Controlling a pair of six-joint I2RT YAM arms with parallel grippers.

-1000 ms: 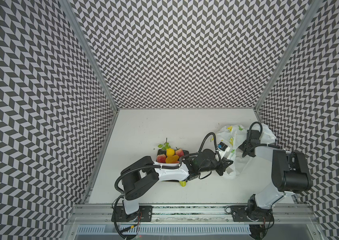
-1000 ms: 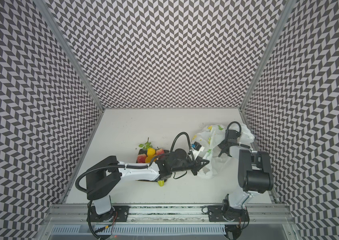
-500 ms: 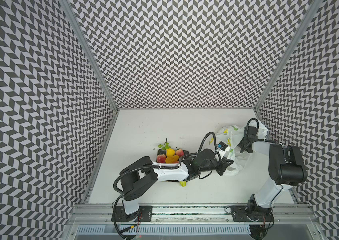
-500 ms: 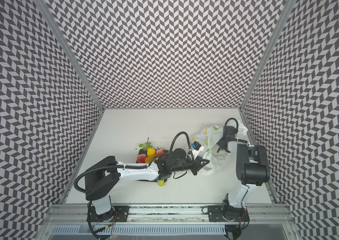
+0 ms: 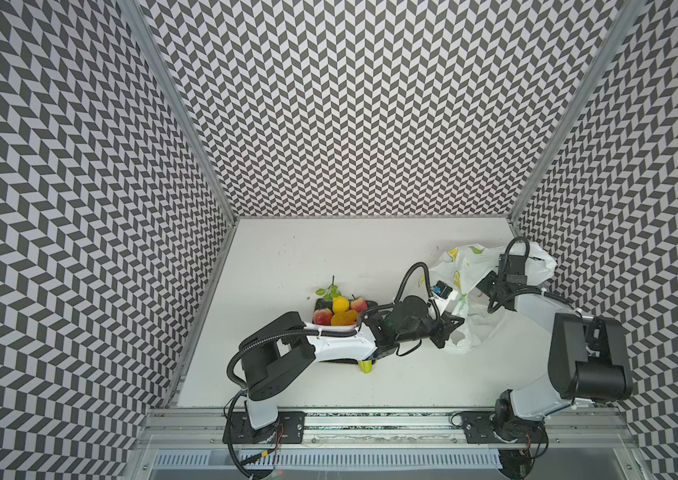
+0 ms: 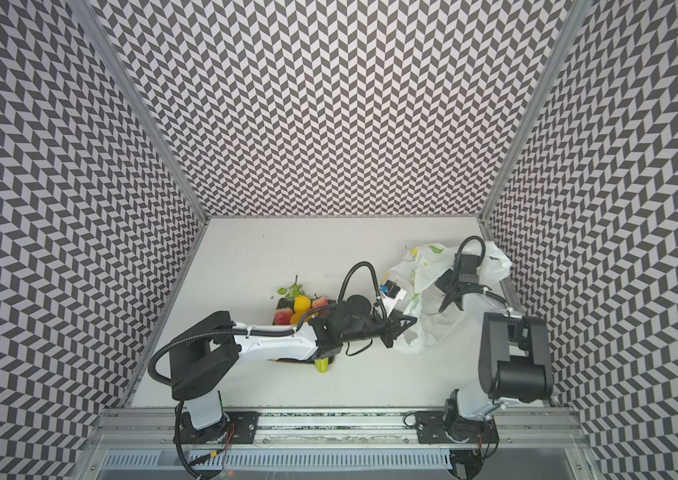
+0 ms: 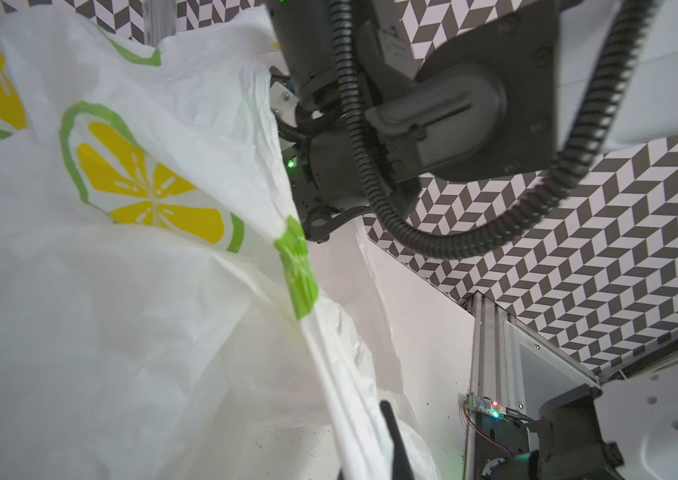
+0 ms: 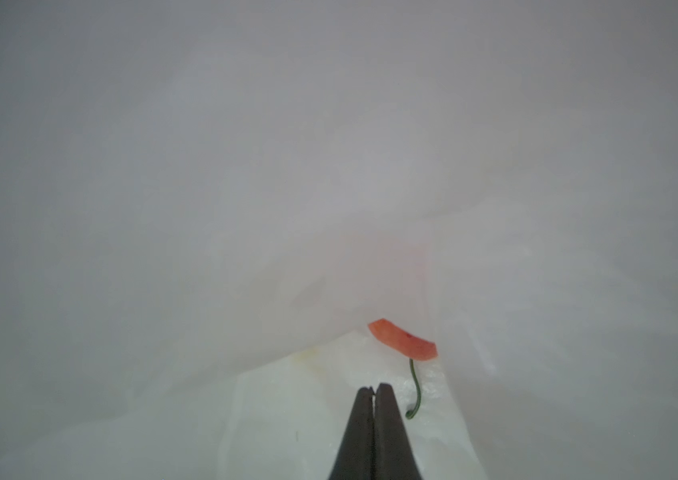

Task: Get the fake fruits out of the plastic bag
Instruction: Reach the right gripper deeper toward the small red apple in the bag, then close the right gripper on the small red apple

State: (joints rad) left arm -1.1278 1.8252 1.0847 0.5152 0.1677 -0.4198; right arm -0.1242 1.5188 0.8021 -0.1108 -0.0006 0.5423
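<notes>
The plastic bag [image 5: 466, 266], white with lemon prints, lies crumpled at the right of the table in both top views. My left gripper [image 5: 453, 329] is shut on a bunched strip of the plastic bag [image 7: 354, 374], which runs along one dark finger [image 7: 391, 432]. My right gripper [image 8: 373, 388] is shut inside the bag, nothing showing between its fingers. Just past its tips a red fake fruit [image 8: 404, 345] with a curled green stem peeks from under a fold. Several fake fruits [image 5: 339, 311] sit piled left of the bag, and a lime-green one [image 5: 365, 366] lies by my left arm.
The piled fruits rest on a dark square plate [image 5: 318, 300], partly under my left forearm [image 5: 337, 345]. A leafy green twig [image 5: 329, 291] sticks out behind it. The right wall [image 5: 578, 208] stands close behind the bag. An aluminium rail [image 5: 370, 415] runs along the front edge.
My right gripper has moved slightly to the right inside the bag, drawing the bag's far side with it. The left gripper has kept its place and grip.
</notes>
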